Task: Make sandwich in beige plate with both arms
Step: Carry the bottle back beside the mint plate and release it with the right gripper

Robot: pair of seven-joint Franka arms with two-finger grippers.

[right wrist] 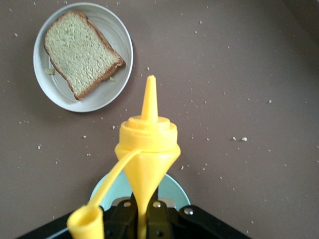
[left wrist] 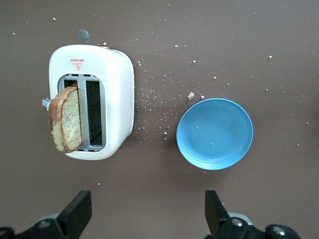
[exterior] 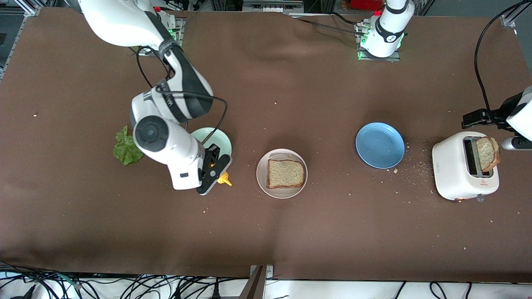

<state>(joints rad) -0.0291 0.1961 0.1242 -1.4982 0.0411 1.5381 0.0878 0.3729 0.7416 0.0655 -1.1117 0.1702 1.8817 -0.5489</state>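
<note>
The beige plate (exterior: 282, 173) sits mid-desk, nearer the front camera than the other two plates, and carries a single bread slice (exterior: 286, 173) lying flat with nothing on top. The lettuce leaf (exterior: 126, 148) lies on the bare desk (exterior: 266, 232) toward the right arm's end, partly hidden by that arm's wrist. A second bread slice (exterior: 487, 153) stands tilted out of one slot of the white toaster (exterior: 464, 171) toward the left arm's end; its lower part is hidden inside. Crumbs are scattered between the toaster and the blue plate (exterior: 380, 145).

The right gripper (exterior: 216, 166) hangs over the edge of the mint-green plate (exterior: 220, 139), most of which is covered by the arm. Its jaws clamp a yellow squeeze bottle (right wrist: 147, 149), cap hanging off on its strap, nozzle pointing toward the beige plate.

The left gripper (left wrist: 148, 214) hovers beside the toaster, jaws spread wide and holding nothing; the front view cuts off most of that arm.
</note>
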